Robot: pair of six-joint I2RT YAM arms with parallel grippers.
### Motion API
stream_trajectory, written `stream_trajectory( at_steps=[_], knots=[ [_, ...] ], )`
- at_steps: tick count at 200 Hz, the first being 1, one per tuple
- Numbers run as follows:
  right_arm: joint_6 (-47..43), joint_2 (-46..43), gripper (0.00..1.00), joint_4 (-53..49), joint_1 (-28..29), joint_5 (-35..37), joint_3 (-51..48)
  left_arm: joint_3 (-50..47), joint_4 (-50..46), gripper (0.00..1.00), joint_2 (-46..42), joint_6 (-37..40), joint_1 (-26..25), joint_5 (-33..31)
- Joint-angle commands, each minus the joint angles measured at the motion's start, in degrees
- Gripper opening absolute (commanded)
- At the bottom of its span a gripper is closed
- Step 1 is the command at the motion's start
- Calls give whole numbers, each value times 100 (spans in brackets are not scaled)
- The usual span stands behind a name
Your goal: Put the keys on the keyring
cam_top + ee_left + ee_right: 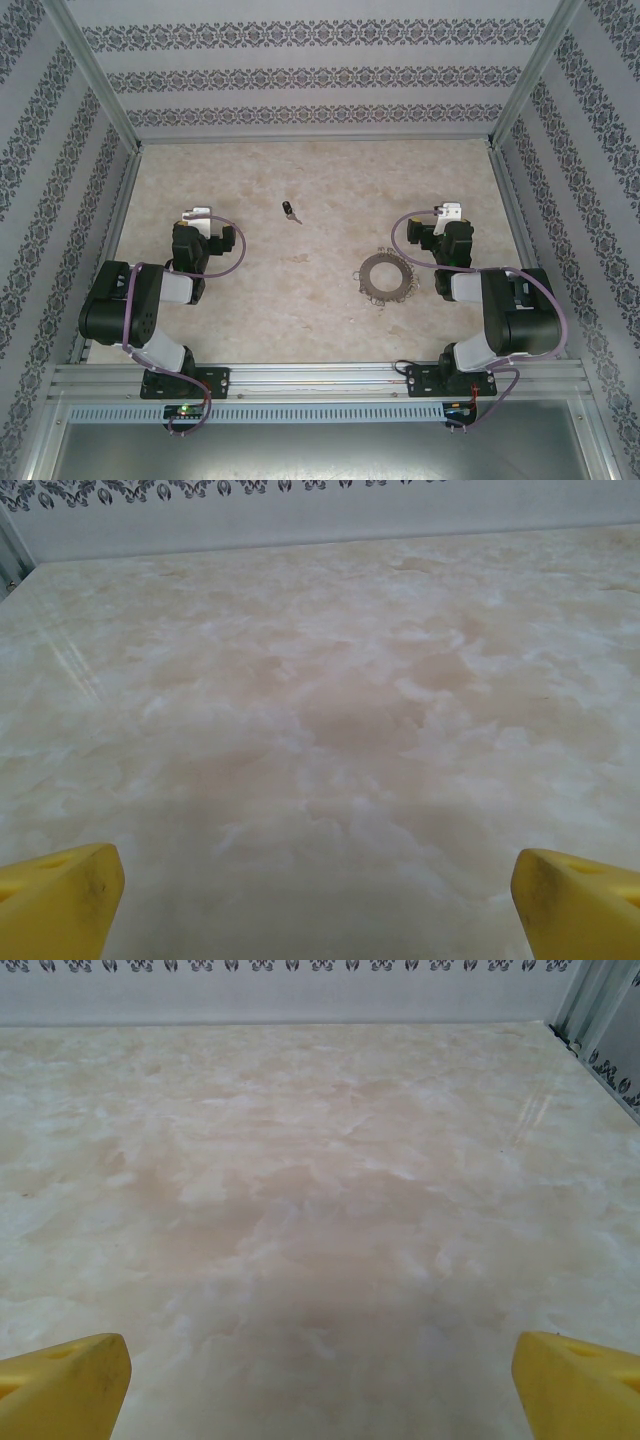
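On the table (300,310), with both jaws spread wide and empty, the tiny key (290,211) could be skidded away if pinched off-centre.

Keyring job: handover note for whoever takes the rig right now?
Left gripper: open, empty, above bare table.
Right gripper: open, empty.
Key: lying on the table between the arms, nearer the left one.
Keyring: flat on the table beside the right arm, toward the centre.
Done: nothing; key and ring lie apart.
Left: pick up the key and thread it onto the ring.
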Motion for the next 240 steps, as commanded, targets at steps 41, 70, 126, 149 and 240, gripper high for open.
stream_trajectory(
  at_steps=[41,70,126,149,240],
  knots=[
    [-79,-208,98,-243,71,-341,272,-102,261,100,-42,24,33,57],
    [-80,-632,98,-687,71,-409,288,-81,72,100,-232,-5,41,9],
    [-40,-1592,98,-1712,98,-534,261,625,-2086,100,-1019,-96,25,26],
    [134,-2346,98,-2830,196,-475,412,1201,-3500,100,-1521,-349,-49,212],
    [2506,-3891,98,-6977,359,-883,1212,3049,-6567,100,-2611,-2086,-2319,2051]
  ],
)
